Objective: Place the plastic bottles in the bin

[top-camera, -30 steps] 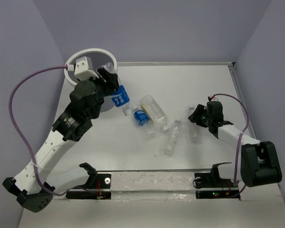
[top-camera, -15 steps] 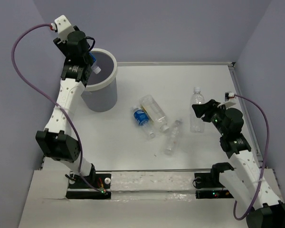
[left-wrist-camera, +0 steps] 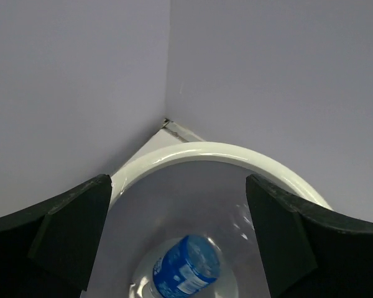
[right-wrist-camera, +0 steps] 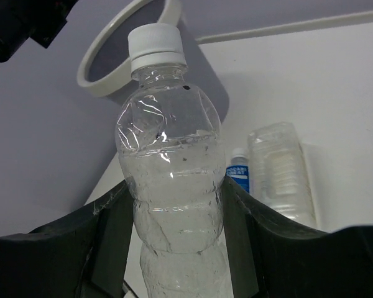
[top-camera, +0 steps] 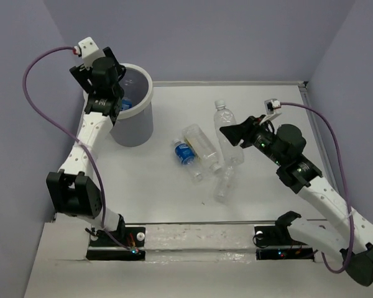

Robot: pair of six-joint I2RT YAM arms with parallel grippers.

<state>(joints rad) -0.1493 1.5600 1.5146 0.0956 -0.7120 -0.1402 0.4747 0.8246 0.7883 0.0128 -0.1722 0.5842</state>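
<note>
The white bin (top-camera: 135,127) stands at the back left, and a blue-labelled bottle (left-wrist-camera: 186,268) lies at its bottom, also glimpsed in the top view (top-camera: 125,104). My left gripper (top-camera: 117,94) hangs over the bin's rim (left-wrist-camera: 219,151), open wide and holding nothing (left-wrist-camera: 177,239). A slim clear unlabelled bottle (top-camera: 227,133) with a white cap stands upright in the air over the table's middle, with my right gripper (top-camera: 237,136) shut on its lower body (right-wrist-camera: 172,186). On the table lie another blue-labelled bottle (top-camera: 185,153), a wider clear bottle (top-camera: 202,144) and a slim clear one (top-camera: 224,183).
The lying bottles form a loose cluster at mid-table, below and left of the held bottle. In the right wrist view the blue-labelled bottle (right-wrist-camera: 239,169) and the wider bottle (right-wrist-camera: 280,167) lie behind the held one, the bin rim (right-wrist-camera: 109,71) beyond. Walls close in on three sides.
My left gripper has opened above the bin and the blue-labelled bottle has dropped inside. My right arm has lifted the slim clear bottle and carried it left towards the table's middle.
</note>
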